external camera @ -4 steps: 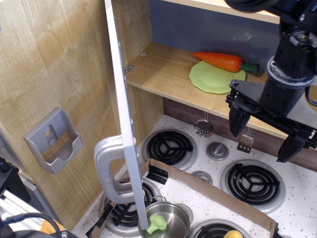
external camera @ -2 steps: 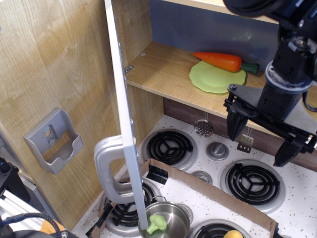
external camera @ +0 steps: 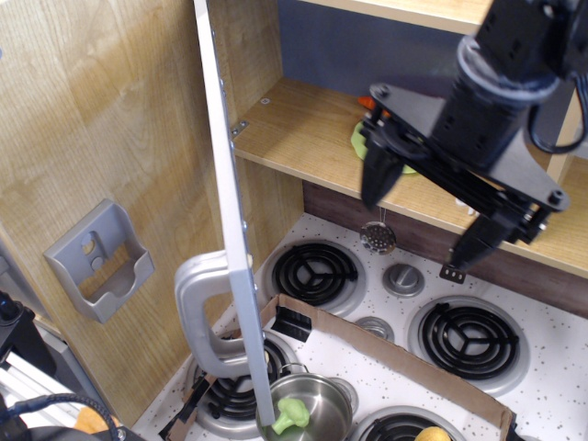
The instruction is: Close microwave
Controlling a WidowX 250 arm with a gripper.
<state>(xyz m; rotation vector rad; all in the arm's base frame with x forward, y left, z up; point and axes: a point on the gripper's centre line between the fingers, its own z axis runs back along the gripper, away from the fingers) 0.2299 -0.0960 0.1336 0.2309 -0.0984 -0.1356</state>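
The microwave is a light wooden compartment with its grey door swung wide open, seen edge-on, with a chunky grey loop handle at its lower part. My gripper is open, its two black fingers spread wide, hanging in front of the compartment's shelf edge, to the right of the door and apart from it. It holds nothing. It hides most of a green plate and an orange carrot lying inside the compartment.
A small grey bracket is fixed to the wooden side wall at the left. Below are stove burners, knobs, a cardboard rim, and a steel pot holding a green toy.
My gripper has moved left and up, from the right side to in front of the compartment, now covering the plate and carrot. The door has not moved.
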